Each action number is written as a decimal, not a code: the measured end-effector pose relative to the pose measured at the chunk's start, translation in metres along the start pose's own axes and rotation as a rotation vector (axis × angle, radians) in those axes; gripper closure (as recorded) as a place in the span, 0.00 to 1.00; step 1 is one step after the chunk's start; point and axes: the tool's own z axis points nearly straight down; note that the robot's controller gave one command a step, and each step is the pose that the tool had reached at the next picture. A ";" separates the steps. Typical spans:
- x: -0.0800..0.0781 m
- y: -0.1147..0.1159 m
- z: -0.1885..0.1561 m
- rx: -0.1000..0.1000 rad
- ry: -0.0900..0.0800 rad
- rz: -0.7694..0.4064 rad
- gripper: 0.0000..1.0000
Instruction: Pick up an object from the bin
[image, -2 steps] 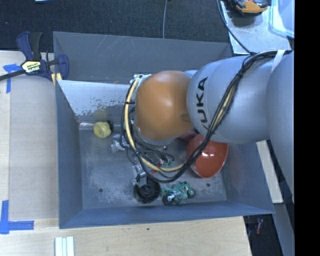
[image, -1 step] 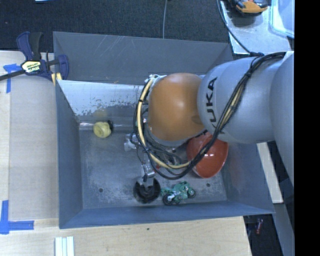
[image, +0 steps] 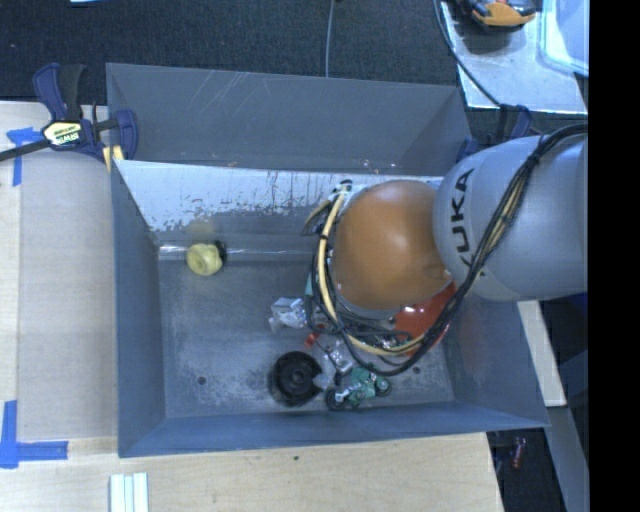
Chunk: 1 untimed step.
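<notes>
We see the claw (image: 345, 352) under its orange cover (image: 385, 245); whether it grips, we cannot tell. Just left lies a black disc (image: 294, 378); well beyond, a yellow ball (image: 204, 259).

Black round disc (image: 295, 378) — flat, front floor

From where I'm standing the orange cover (image: 385, 240) blocks a good chunk of the bin (image: 140, 330) floor. A red thing (image: 418, 314) pokes out at its 5 o'clock, mostly buried, no clue what it is. There's a small green bit (image: 368, 388) at 6, tangled by the cables (image: 395, 347), too tiny to tell. The arm (image: 520, 220) gets cut off at 3 o'clock.
</notes>
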 end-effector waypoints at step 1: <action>-0.014 -0.027 0.026 0.000 -0.004 -0.299 1.00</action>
